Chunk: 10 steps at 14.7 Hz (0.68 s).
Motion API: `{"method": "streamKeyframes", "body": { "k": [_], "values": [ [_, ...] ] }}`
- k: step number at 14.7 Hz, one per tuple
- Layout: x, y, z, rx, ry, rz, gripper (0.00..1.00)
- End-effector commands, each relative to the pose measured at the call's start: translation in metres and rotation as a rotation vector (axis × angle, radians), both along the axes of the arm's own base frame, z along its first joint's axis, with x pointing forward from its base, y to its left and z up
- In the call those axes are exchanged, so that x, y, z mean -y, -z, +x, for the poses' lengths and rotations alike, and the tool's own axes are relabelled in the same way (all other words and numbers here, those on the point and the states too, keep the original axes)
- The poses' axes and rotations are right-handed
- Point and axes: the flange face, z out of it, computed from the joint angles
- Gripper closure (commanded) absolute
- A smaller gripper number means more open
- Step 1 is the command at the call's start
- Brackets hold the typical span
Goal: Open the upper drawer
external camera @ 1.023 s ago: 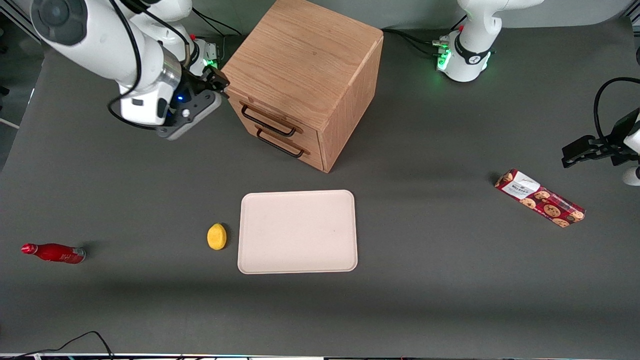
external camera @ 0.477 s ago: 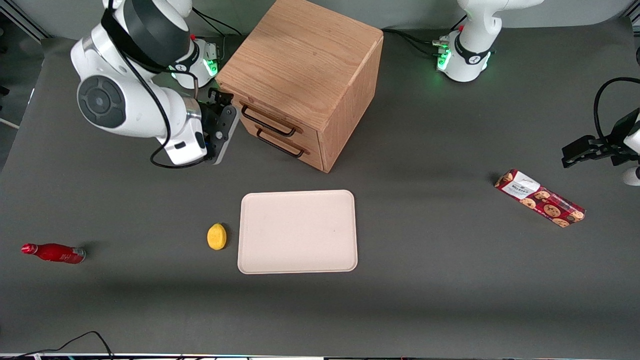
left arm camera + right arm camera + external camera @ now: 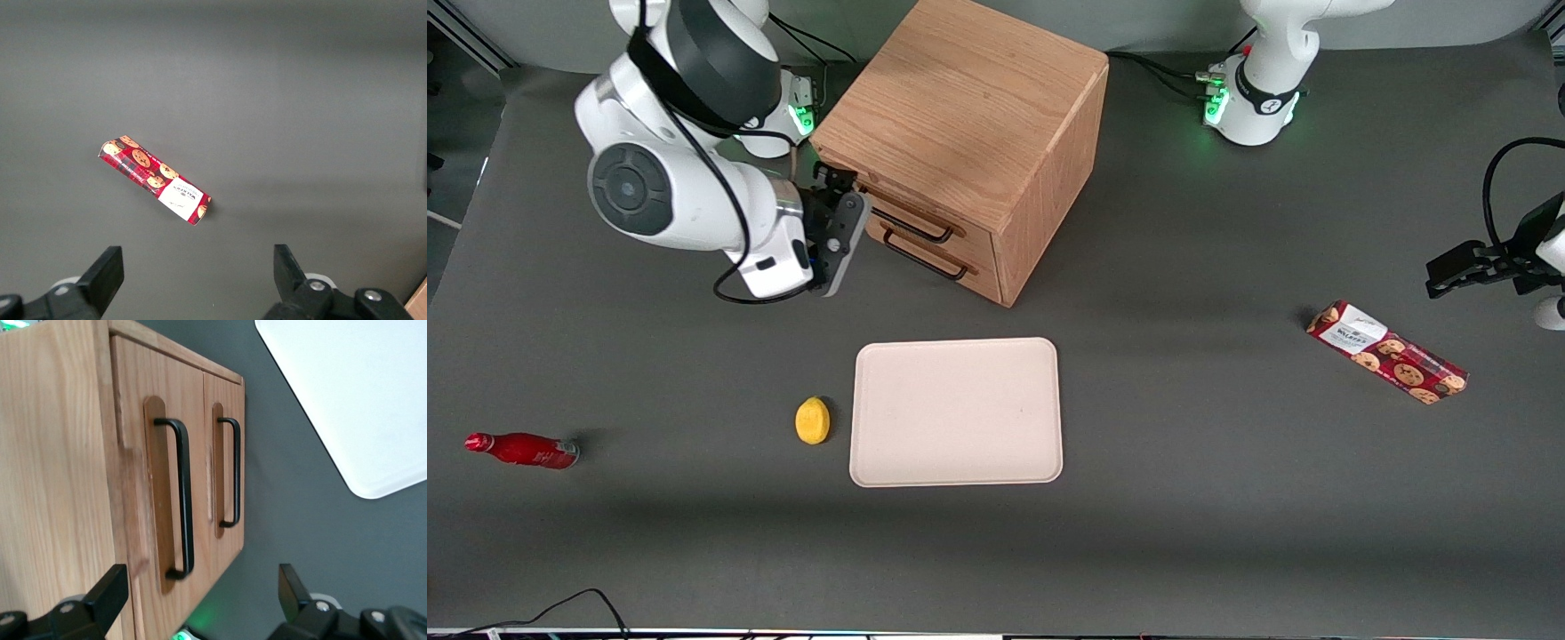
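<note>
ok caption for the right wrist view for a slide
Open gripper in front of the cabinet, facing the closed upper drawer and its handle.

A red cookie packet (image 3: pixel 154 180), printed with chocolate-chip cookies and carrying a white label toward 1 end, lies flat and at a slant on the dark grey counter (image 3: pixel 280 93). The 2 black fingertips (image 3: pixel 107 270) of the parked arm's own end effector (image 3: pixel 197 273) hang spread wide above the counter, well apart from the packet.
</note>
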Motion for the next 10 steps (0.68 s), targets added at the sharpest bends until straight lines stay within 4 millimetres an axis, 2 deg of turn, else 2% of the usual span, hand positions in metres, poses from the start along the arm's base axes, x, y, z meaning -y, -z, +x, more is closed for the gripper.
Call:
{"method": "streamKeyframes", "body": {
  "k": [1,8,10],
  "values": [
    [-0.022,0.025,-0.015,-0.018,0.034,-0.002,0.0],
    [-0.021,0.073,-0.018,0.007,0.067,-0.011,0.0],
    [-0.02,0.08,-0.02,-0.003,0.08,-0.015,0.0]
  ]
}}
